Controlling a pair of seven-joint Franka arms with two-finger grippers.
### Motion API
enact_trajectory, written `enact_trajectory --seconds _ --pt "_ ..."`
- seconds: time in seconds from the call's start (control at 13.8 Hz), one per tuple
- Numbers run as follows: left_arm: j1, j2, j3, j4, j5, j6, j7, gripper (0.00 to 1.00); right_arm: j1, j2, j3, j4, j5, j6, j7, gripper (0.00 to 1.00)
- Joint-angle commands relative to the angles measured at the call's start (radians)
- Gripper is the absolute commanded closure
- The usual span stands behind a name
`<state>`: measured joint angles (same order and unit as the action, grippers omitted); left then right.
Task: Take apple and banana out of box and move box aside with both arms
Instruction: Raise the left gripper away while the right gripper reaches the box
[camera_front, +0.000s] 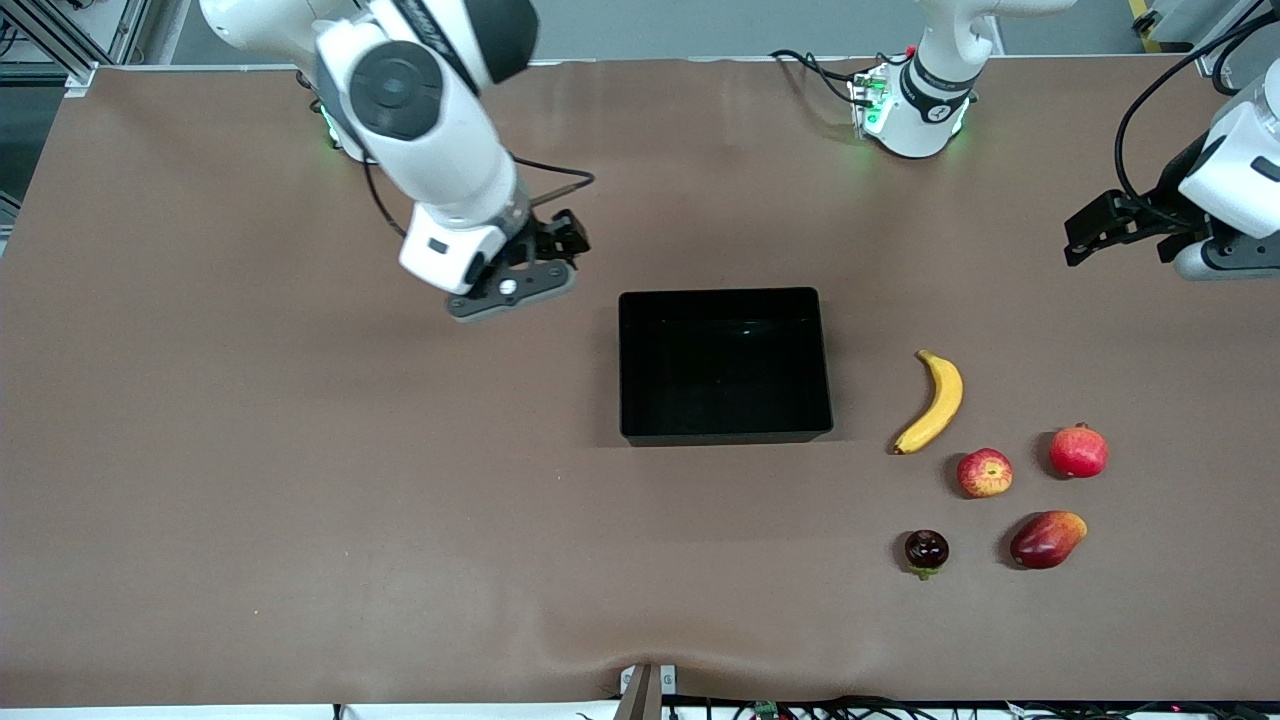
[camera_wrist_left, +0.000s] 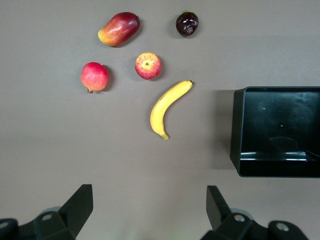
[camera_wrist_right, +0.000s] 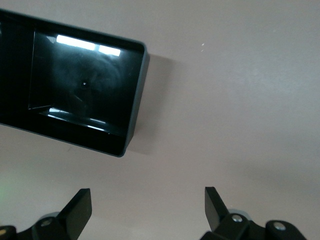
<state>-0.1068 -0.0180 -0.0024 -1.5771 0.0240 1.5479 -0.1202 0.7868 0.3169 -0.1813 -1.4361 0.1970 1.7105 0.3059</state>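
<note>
Apple (camera_front: 985, 472) and banana (camera_front: 934, 402) beside box (camera_front: 724, 364), between open left tool (camera_wrist_left: 150, 207) and open right tool (camera_wrist_right: 148, 207)

Both wrist views crop the black box (camera_wrist_left: 276, 131); the left arm (camera_front: 1235, 170) is cut at the front view's edge.

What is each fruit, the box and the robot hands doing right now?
box: empty, upright on the table.
banana: lying beside the box, untouched.
apple: on the table, untouched.
crowned red fruit: on the table.
mango: lying on its side.
dark round fruit: on the table.
left end effector: open, holding nothing, above bare table.
right end effector: open, holding nothing, above table beside the box.
</note>
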Motion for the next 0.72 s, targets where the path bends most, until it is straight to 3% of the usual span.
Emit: enact_trajectory --seconds 0.0,0.22,0.65 --pt "0.006 0.000 -0.007 -0.008 -0.004 0.015 -0.003 0.00 0.052 0.037 -0.015 0.017 0.041 0.012 0.019 0.00" --pt "0.006 0.015 -0.008 -0.008 -0.004 0.038 0.002 0.00 0.054 0.079 -0.012 0.017 0.117 0.092 -0.002 0.00" --pt "0.007 0.038 -0.007 -0.004 -0.003 0.067 0.004 0.00 0.052 0.140 -0.010 0.016 0.122 0.130 0.012 0.00"
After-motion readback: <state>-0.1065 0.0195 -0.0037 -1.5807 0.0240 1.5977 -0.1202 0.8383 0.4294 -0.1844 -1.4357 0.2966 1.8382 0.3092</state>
